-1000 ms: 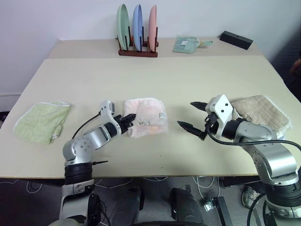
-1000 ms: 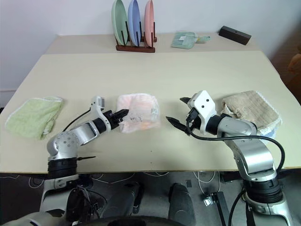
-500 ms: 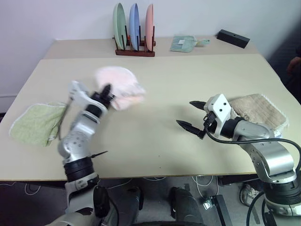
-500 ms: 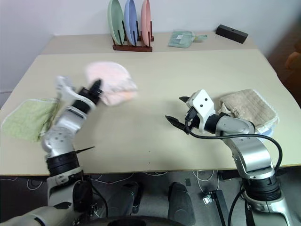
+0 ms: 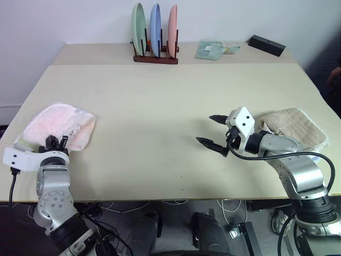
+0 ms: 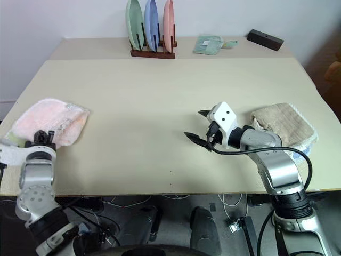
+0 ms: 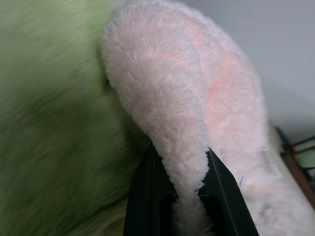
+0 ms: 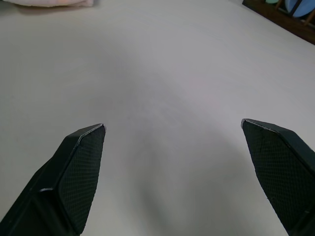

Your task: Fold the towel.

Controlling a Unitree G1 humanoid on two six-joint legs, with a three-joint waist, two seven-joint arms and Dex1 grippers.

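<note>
L hand [image 5: 56, 142] pinching pink towel [image 5: 58, 125], R hand [image 5: 213, 132] spread

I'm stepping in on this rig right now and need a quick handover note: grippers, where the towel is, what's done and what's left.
Left gripper: shut on the pink towel, pinching a fold of it between its jaws at the table's left edge.
Right gripper: open, holding nothing, hovering over bare table mid-right, beside the beige towel.
The pink towel is bunched into a compact bundle, lying on top of the green towel, which is almost covered.
Done: towel looks folded and carried to the left side.
Left: release it, check that the fold is neat, withdraw the left arm.
</note>
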